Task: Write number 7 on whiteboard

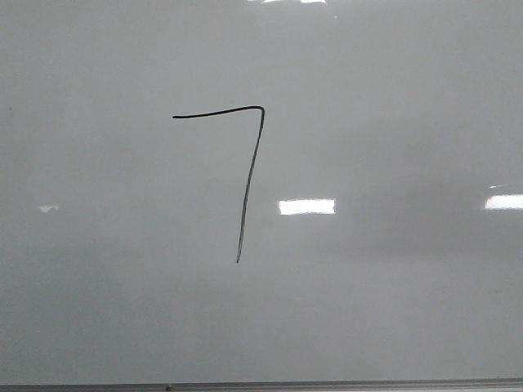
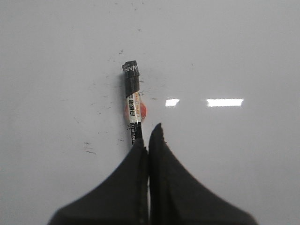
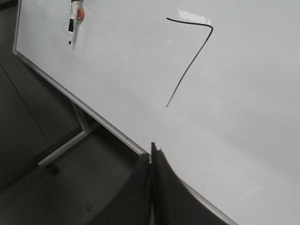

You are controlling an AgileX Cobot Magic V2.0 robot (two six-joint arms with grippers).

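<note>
The whiteboard (image 1: pixel 392 98) fills the front view. The number 7 (image 1: pixel 249 180) is drawn on it in thin black line, and no gripper shows there. It also shows in the right wrist view (image 3: pixel 190 65). A black and white marker (image 2: pixel 133 103) lies against the board (image 2: pixel 234 47) by a red magnet (image 2: pixel 143 113). Its near end is hidden behind my left gripper (image 2: pixel 149 136), whose jaws are pressed together with nothing between them. My right gripper (image 3: pixel 151 152) is shut and empty over the board's lower edge, well away from the marker (image 3: pixel 71 23).
The board's thin grey frame (image 3: pixel 93 119) runs diagonally in the right wrist view, with a stand leg (image 3: pixel 65 147) and dark floor below it. Small black smudges (image 2: pixel 89 150) dot the board around the marker.
</note>
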